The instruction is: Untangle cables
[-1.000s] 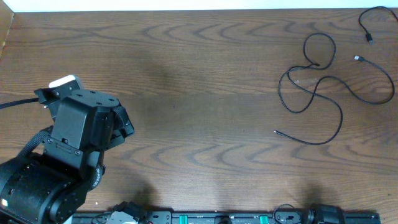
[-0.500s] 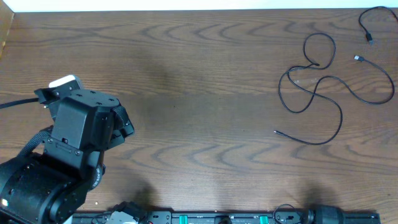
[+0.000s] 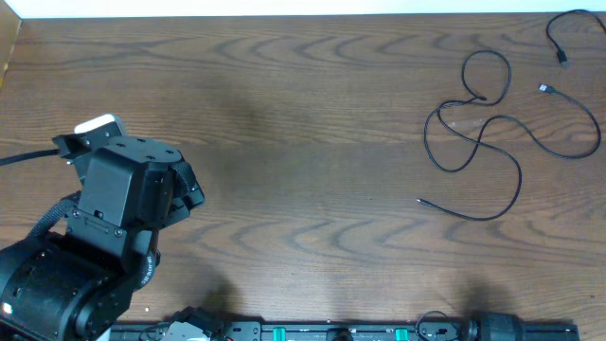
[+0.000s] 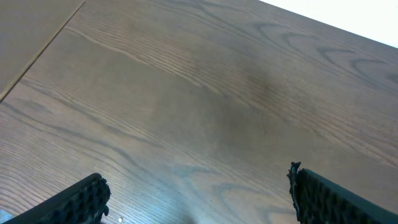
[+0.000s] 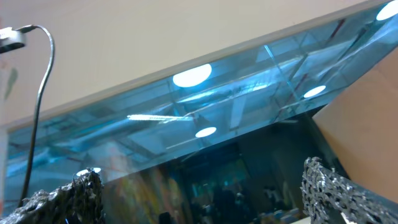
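Thin black cables (image 3: 520, 180) lie in loose overlapping loops on the wooden table at the far right of the overhead view. One end carries a small pale plug (image 3: 545, 89). A separate short black cable (image 3: 562, 59) curls at the top right corner. My left gripper (image 3: 192, 194) hangs high over the table's left side, far from the cables, and is open. In the left wrist view the left gripper (image 4: 194, 186) has only bare wood between its fingers. My right gripper (image 5: 200, 177) is open, pointing up at a ceiling, and is out of the overhead view.
The left arm's bulky black body (image 3: 66, 275) fills the front left corner. A rail with black and green fittings (image 3: 331, 332) runs along the table's front edge. The table's left edge (image 3: 9, 57) and back edge border the wood.
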Controlling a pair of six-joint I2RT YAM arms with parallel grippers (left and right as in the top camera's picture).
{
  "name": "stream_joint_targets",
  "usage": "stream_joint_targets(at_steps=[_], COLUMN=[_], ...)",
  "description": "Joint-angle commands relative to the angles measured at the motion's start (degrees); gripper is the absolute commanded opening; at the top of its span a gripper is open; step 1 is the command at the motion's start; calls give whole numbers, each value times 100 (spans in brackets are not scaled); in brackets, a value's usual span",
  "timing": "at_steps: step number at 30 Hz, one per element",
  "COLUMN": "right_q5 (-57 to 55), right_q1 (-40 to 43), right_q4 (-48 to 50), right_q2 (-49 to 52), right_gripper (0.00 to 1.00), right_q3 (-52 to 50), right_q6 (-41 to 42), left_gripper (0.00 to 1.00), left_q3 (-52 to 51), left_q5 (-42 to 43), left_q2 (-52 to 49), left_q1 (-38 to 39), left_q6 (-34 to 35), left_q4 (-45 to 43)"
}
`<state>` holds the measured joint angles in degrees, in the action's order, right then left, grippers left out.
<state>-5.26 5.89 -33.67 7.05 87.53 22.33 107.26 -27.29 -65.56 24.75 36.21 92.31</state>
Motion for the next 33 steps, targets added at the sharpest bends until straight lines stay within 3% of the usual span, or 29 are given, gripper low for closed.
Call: stream_joint_targets(at_steps=[1, 19, 33], right_q5=[-68, -234, -208], right_q1=[-232, -557, -741], right_q4=[22, 98, 802], right_q2=[-66, -664, -664], right_gripper=[99, 99, 99], right_q3=[-15, 74, 173], right_q6=[-72, -260, -267], left_gripper=[95, 95, 95], left_q3=[-35, -35, -35], left_q5=[-31, -31, -33], left_q2=[-2, -2, -2], left_q1=[-31, -31, -31], left_q6=[52, 52, 52], left_q4=[446, 446, 446])
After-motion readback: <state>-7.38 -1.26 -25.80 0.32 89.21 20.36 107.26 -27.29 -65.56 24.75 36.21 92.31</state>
